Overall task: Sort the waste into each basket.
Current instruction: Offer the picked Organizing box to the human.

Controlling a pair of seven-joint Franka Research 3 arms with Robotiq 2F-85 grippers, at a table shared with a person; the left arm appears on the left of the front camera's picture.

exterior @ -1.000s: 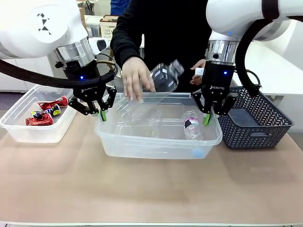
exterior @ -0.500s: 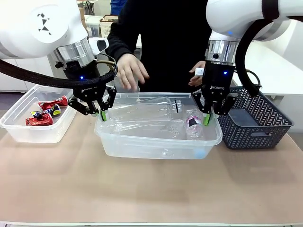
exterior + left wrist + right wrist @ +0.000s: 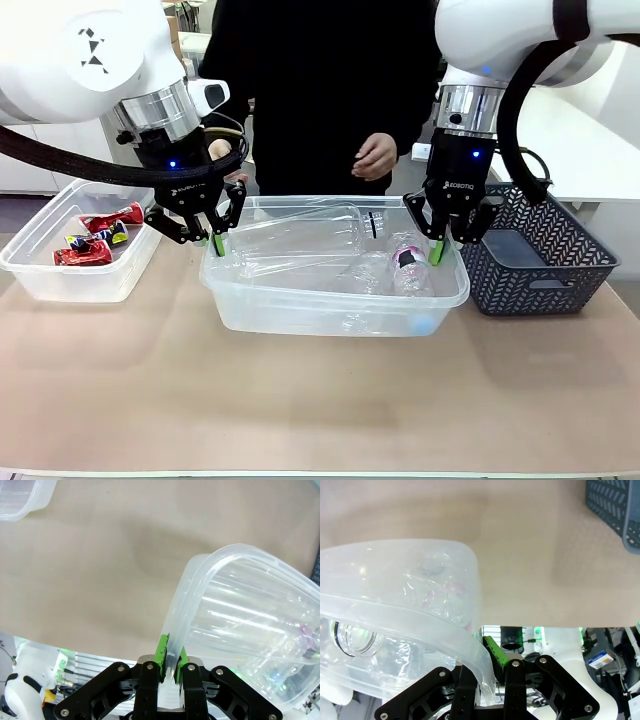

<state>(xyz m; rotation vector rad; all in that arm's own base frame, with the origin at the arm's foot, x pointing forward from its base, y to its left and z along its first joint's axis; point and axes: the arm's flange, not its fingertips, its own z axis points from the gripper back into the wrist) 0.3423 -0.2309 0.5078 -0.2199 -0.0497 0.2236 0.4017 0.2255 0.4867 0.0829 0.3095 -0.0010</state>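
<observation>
Two grippers pinch the centre tub's (image 3: 330, 300) rim: left gripper (image 3: 214, 244) at mid-left, right gripper (image 3: 437, 250) at mid-right. Clear bottles (image 3: 310, 232) lie inside it, red cans (image 3: 85, 252) in the left tub (image 3: 40, 280). Thin, flexible plastic probably bends; opposite rims suit lifting. Behind, a person's hand (image 3: 376, 156) hovers.

Bare table (image 3: 320, 400) (front), tubs (image 3: 330, 300) behind

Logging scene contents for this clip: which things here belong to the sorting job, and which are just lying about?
Part of the job:
- middle clear tub, its rim pinched by the left claw and right claw
- clear bottles lying in it
- left clear tub holding red cans
- dark lattice basket, right of the middle tub

Lying about:
- person's hand, held above the table
</observation>
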